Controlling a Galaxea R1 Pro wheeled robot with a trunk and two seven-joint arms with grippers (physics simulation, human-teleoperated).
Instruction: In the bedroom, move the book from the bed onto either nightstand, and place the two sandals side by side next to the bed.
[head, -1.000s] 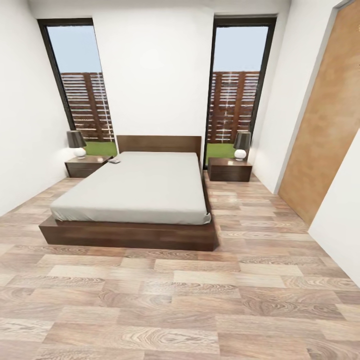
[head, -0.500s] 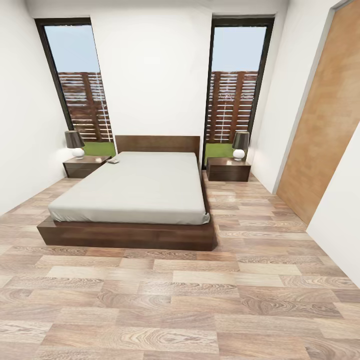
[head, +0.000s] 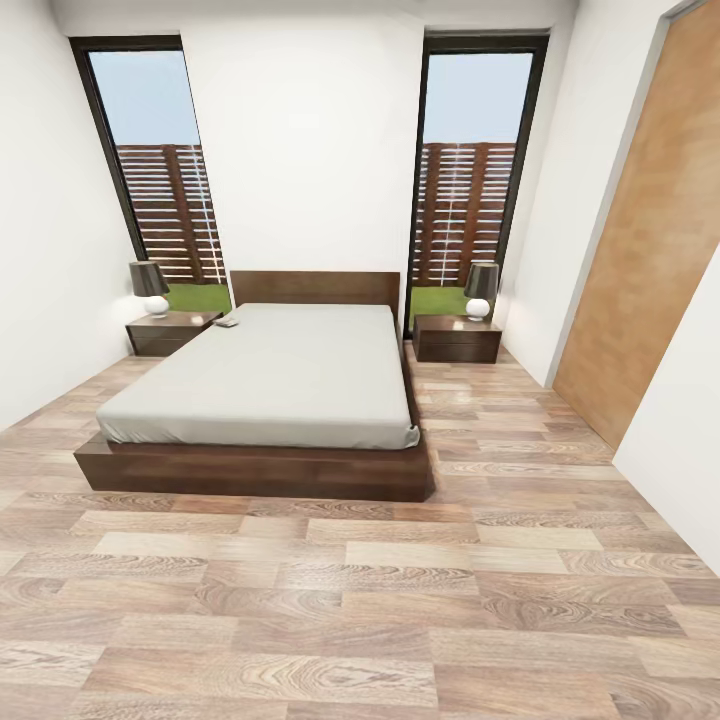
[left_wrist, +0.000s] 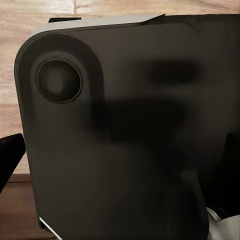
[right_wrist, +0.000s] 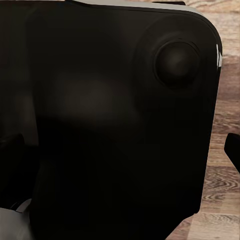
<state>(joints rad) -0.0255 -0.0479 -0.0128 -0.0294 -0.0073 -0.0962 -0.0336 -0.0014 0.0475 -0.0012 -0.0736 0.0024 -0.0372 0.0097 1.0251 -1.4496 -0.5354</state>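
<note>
Book: small blur at bed head corner | grippers: state cannot be told, dark housing blocks wrist views

One bed, two nightstands, two lamps.

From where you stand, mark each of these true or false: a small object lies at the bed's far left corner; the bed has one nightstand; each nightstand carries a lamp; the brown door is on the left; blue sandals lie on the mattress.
1. A small object lies at the far left corner of the bed. True.
2. One nightstand. False: a left nightstand and a right nightstand flank it.
3. Each carries a lamp. True: left lamp, right lamp.
4. Door on the left. False: the door is on the right.
5. Sandals on the mattress. False: only the small object lies there.
</note>
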